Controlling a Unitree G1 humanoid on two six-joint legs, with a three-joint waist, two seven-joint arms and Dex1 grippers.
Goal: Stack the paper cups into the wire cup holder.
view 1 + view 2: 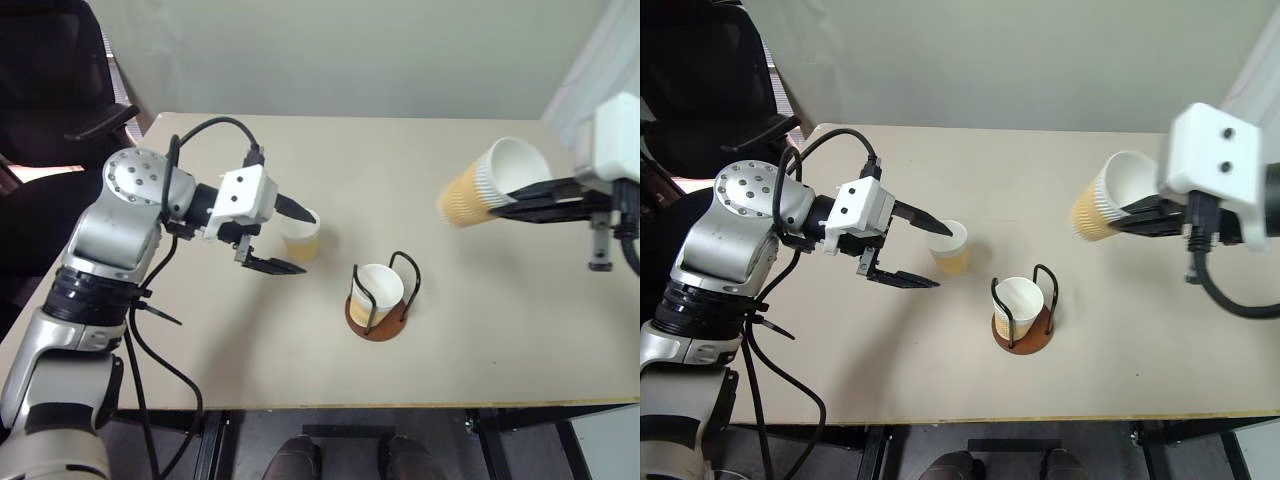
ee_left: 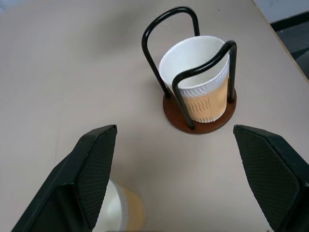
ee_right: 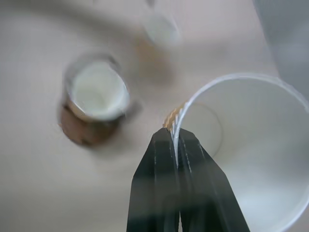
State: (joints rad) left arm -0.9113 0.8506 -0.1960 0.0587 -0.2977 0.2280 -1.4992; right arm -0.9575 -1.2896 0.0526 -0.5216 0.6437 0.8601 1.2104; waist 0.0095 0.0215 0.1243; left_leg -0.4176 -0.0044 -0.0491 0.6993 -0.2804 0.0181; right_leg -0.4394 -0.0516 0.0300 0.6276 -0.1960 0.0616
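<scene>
A: Right claw [image 1: 500, 203] is clamped on a cup's [image 1: 490, 183] rim, carrying it tilted above the surface [image 1: 450, 320]?

B: Yes. One cup [image 1: 376, 293] sits inside the holder [image 1: 378, 318]. Left claw [image 1: 290, 238] gapes beside the third [image 1: 301, 238].

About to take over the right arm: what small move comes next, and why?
Probably carry the right gripper toward the wire cup holder. It is shut on the rim of a lifted paper cup, tilted above the table, and the holder already has one cup.
</scene>
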